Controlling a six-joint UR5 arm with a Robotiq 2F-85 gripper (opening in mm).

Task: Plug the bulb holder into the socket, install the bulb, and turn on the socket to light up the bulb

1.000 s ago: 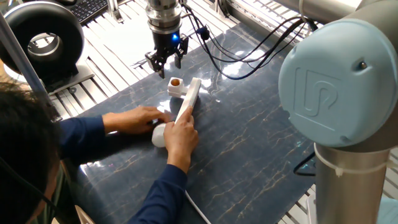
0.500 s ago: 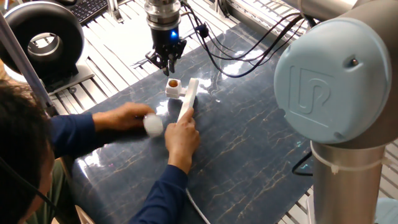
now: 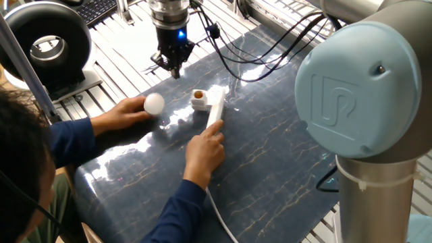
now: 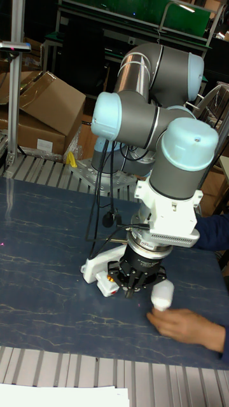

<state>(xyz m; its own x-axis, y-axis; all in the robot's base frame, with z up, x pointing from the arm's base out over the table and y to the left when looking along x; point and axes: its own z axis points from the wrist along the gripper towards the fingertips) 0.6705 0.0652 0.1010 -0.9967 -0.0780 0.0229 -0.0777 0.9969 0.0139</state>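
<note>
The white socket (image 3: pixel 216 108) lies on the dark table with the bulb holder (image 3: pixel 198 99) against its left side, orange opening facing up. A person's right hand (image 3: pixel 205 146) presses on the socket's near end. Their left hand holds the white bulb (image 3: pixel 154 103) above the table, left of the holder. My gripper (image 3: pixel 175 69) hangs above the table behind and left of the holder, shut and empty, touching nothing. In the tall fixed view my gripper (image 4: pixel 130 290) points down between the holder (image 4: pixel 107 280) and the bulb (image 4: pixel 162 295), with the socket (image 4: pixel 94 267) partly hidden behind it.
The socket's white cable (image 3: pixel 221 217) runs to the table's near edge. Black cables (image 3: pixel 270 50) loop over the far side. A black ring-shaped device (image 3: pixel 47 42) stands at the left. My arm's large joint (image 3: pixel 358 94) fills the right foreground. Cardboard boxes (image 4: pixel 44 108) sit behind.
My gripper went from open to shut and shifted left, away from the holder. The person carried the bulb left and slid the socket with the holder slightly right.
</note>
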